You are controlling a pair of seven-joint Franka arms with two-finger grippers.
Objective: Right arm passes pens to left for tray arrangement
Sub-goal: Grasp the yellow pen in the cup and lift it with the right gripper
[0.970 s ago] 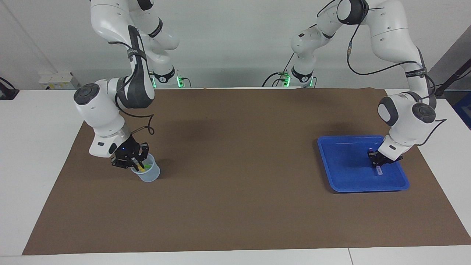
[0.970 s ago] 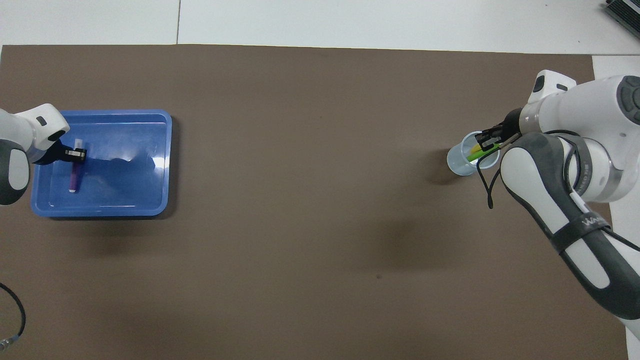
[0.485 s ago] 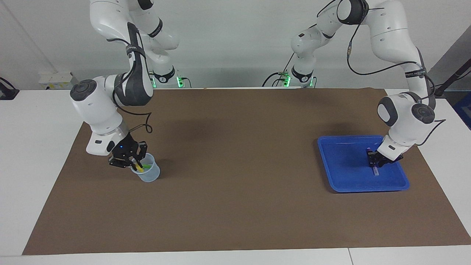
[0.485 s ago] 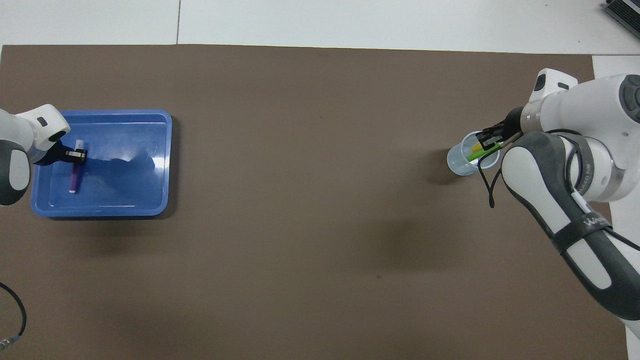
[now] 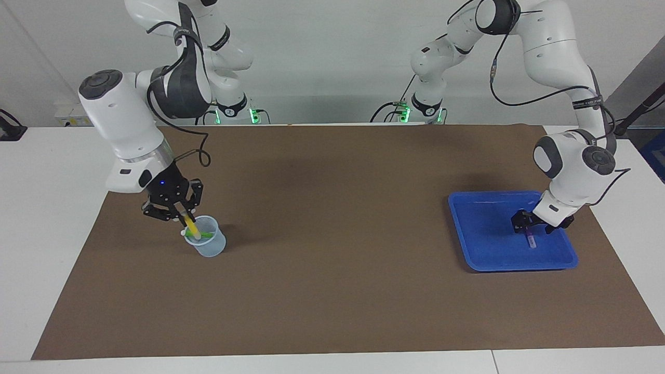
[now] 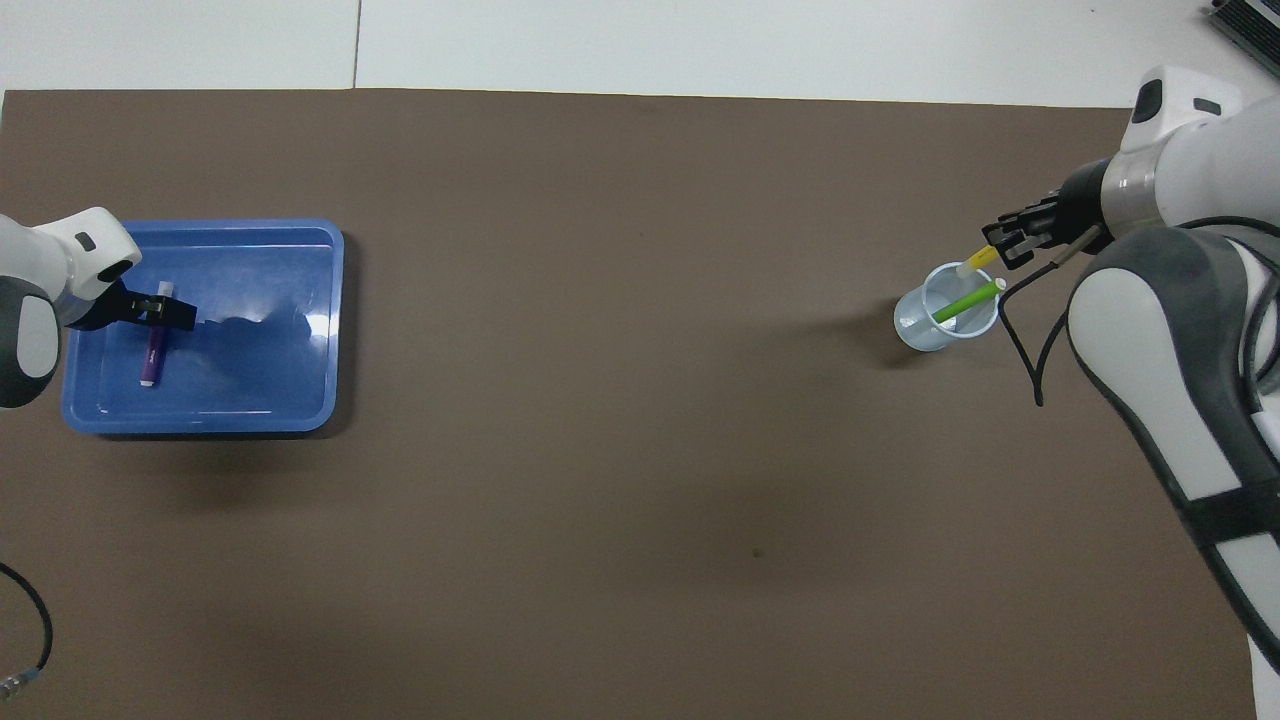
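White table (image 5: 31, 218) under brown mat (image 5: 332, 291) (mat covers most of it); plain pale wall (image 5: 332, 57).

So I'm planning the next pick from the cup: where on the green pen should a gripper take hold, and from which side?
Probably its upper end: the green pen leans in the cup, its top resting on the rim nearest the right arm's end of the table. Come from above, fingers straddling the shaft just outside the rim; the lower part sits inside the cup wall. The right gripper holds the yellow pen.

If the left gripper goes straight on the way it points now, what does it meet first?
Probably the purple pen, which lies flat in the blue tray just under the open left gripper, which points steeply down at it. How much gap remains is hard to judge.
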